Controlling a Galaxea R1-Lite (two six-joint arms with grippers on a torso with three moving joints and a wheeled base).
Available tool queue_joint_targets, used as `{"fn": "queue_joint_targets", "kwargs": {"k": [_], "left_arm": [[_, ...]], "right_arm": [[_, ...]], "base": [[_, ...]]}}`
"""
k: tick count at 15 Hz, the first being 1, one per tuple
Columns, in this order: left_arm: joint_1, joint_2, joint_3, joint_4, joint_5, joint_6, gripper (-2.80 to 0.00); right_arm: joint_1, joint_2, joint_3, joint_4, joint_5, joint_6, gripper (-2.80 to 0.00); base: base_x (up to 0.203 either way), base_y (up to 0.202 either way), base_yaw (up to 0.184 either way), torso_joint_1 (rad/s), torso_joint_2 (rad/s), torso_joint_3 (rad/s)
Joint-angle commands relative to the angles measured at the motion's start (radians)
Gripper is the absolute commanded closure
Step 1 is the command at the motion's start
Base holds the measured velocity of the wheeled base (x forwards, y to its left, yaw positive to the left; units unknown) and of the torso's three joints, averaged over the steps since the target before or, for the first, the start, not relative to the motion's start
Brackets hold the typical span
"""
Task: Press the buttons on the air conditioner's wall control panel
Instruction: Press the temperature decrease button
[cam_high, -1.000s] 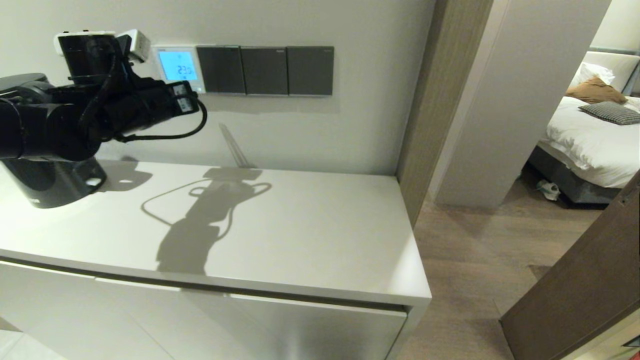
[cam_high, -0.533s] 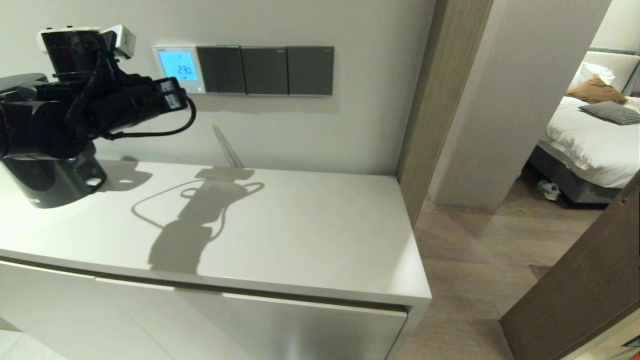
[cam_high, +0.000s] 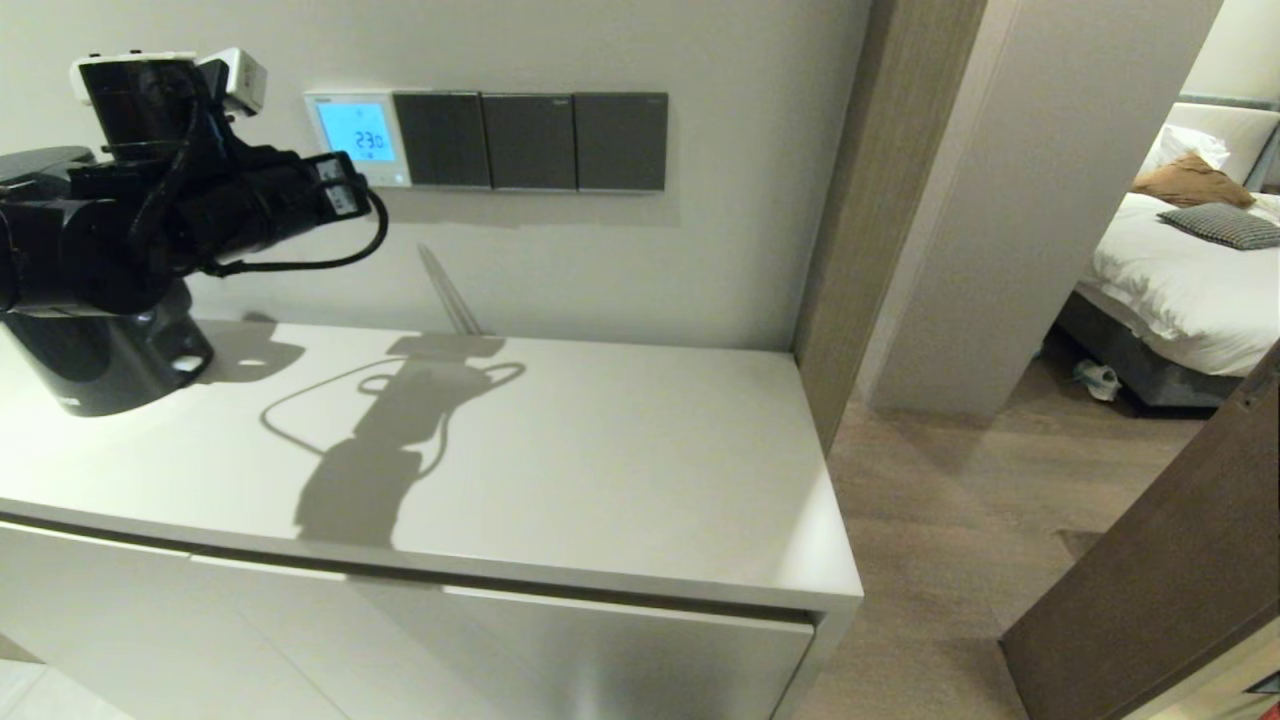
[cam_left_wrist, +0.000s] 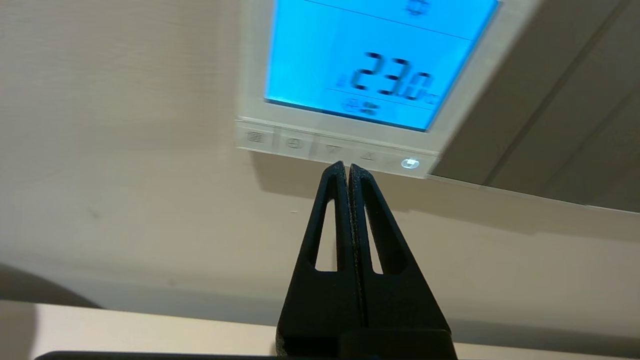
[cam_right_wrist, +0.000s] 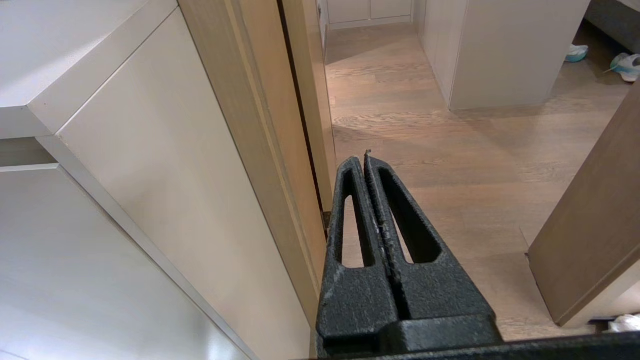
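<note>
The white wall control panel (cam_high: 357, 137) has a lit blue screen reading 23.0 and sits at the left end of a row of wall plates. In the left wrist view the panel (cam_left_wrist: 370, 75) shows a row of buttons (cam_left_wrist: 332, 149) along its lower edge, with a lit power button (cam_left_wrist: 410, 163). My left gripper (cam_left_wrist: 348, 167) is shut and empty, its tips just below the down and up arrow buttons, a little off the wall. In the head view the left arm (cam_high: 180, 210) is raised left of the panel. My right gripper (cam_right_wrist: 366, 159) is shut and empty, parked low beside the cabinet.
Three dark switch plates (cam_high: 530, 141) sit right of the panel. A white cabinet top (cam_high: 620, 470) lies below, with a black object (cam_high: 100, 365) at its far left. A wooden door frame (cam_high: 860, 200) and doorway to a bedroom are on the right.
My left arm has moved a little to the left and slightly up, still close to the panel, covering its lower left corner in the head view. The screen still reads 23.0.
</note>
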Motion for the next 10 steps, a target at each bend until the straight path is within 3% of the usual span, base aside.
{"fn": "queue_joint_targets", "kwargs": {"k": [1,10], "left_arm": [[0.017,0.0,-0.002,0.0,0.0,-0.001,0.0],[0.034,0.021,-0.021,0.005,0.0,0.0,0.0]], "right_arm": [[0.0,0.001,0.002,0.0,0.0,0.0,0.0],[0.0,0.001,0.002,0.0,0.0,0.0,0.0]], "base": [[0.0,0.0,0.0,0.0,0.0,0.0],[0.0,0.0,0.0,0.0,0.0,0.0]]}}
